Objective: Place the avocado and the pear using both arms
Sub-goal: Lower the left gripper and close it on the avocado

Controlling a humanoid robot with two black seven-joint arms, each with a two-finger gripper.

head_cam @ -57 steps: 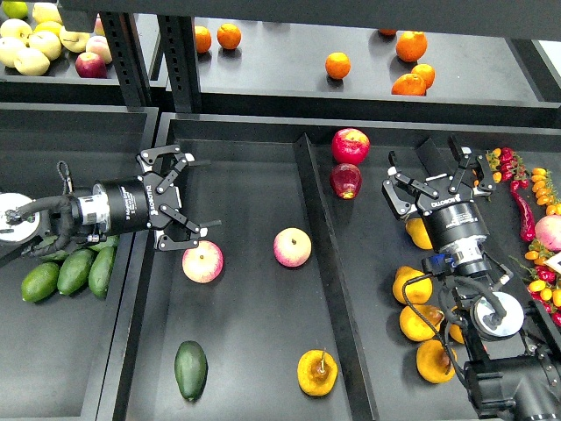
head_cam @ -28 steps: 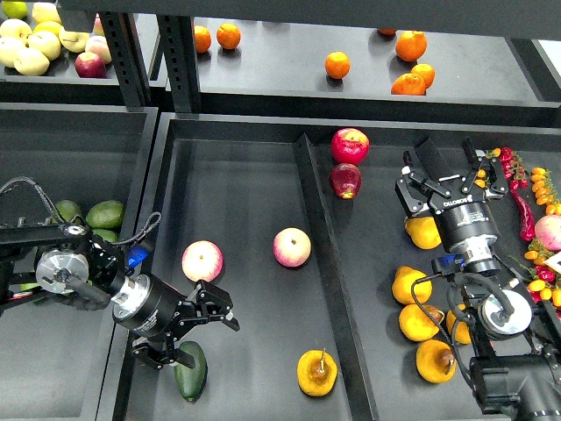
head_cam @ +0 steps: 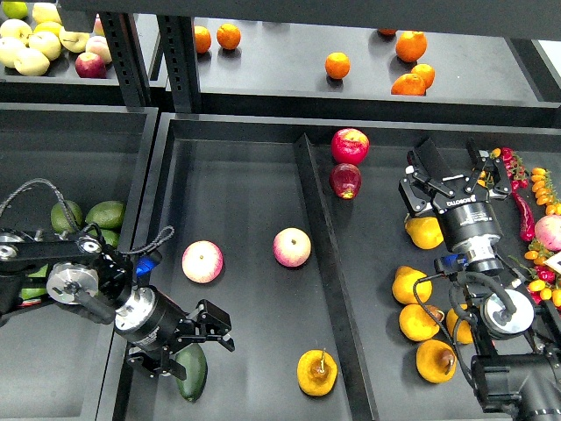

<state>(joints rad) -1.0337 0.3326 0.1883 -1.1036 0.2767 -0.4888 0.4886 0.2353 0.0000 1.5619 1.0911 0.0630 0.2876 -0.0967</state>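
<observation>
- Your left gripper (head_cam: 180, 349) sits low over the avocado (head_cam: 192, 373) at the front of the middle tray (head_cam: 237, 175), fingers spread to either side of the fruit's upper end and not yet clenched on it.
- Your right gripper (head_cam: 456, 178) hangs released above the right compartment, well apart from the pear (head_cam: 316, 372), which lies at the front of the middle tray, stem up, to the right of the avocado.
- Risk: the avocado is glossy and tapered, and the fingers straddle only its end. Closing there could squeeze it out toward the tray's front edge.
- Risk: the avocado lies close to the tray's left wall; the outer finger could catch the wall and block a full close.
- Risk: the right arm must cross the divider (head_cam: 324, 254) to reach the pear, and the round pear may roll if nudged.
- Since half a second ago, the left gripper has come down over the avocado. The right gripper has barely shifted. The fruit has not moved.
</observation>
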